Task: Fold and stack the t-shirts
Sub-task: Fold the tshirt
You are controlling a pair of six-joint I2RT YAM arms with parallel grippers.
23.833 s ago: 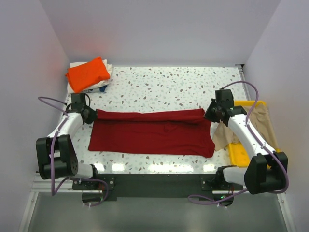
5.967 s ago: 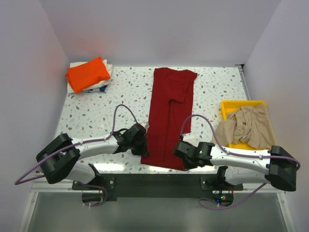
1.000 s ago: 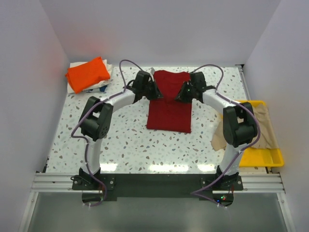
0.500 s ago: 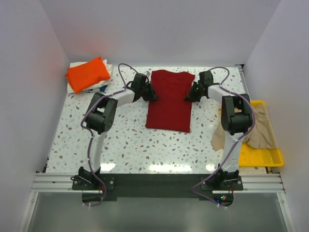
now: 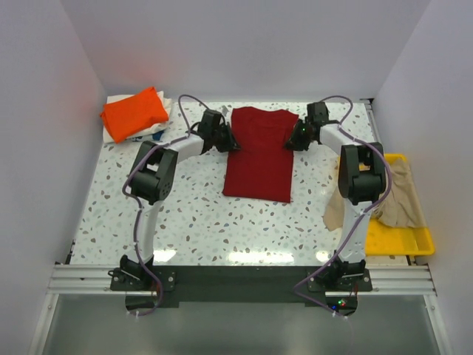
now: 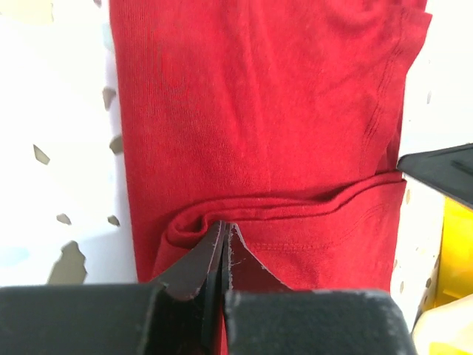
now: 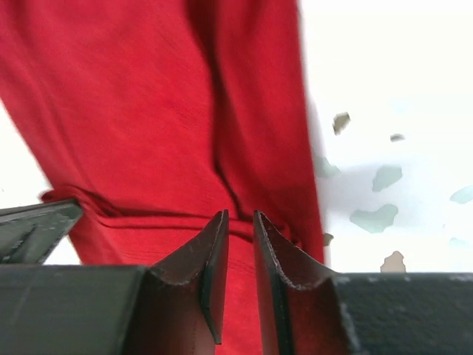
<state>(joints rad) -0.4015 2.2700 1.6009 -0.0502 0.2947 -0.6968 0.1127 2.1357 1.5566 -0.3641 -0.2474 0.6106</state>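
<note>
Orange folded t-shirt tops our stack at the far left corner. Our left gripper, pinched shut, and right gripper, jaws narrowly parted with nothing between, flank the dark red t-shirt at mid-table, likely squaring its fold; beige t-shirt waits in the yellow tray

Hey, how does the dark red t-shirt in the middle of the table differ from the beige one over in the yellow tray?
The dark red cloth t-shirt lies flat, folded into a neat rectangle; the beige-tan t-shirt is crumpled and unfolded. The red one rests on the speckled table; the beige one sits in the yellow plastic tray, spilling over its left edge. Both grippers are at the red shirt, none at the beige. Both are plain cloth shirts.
</note>
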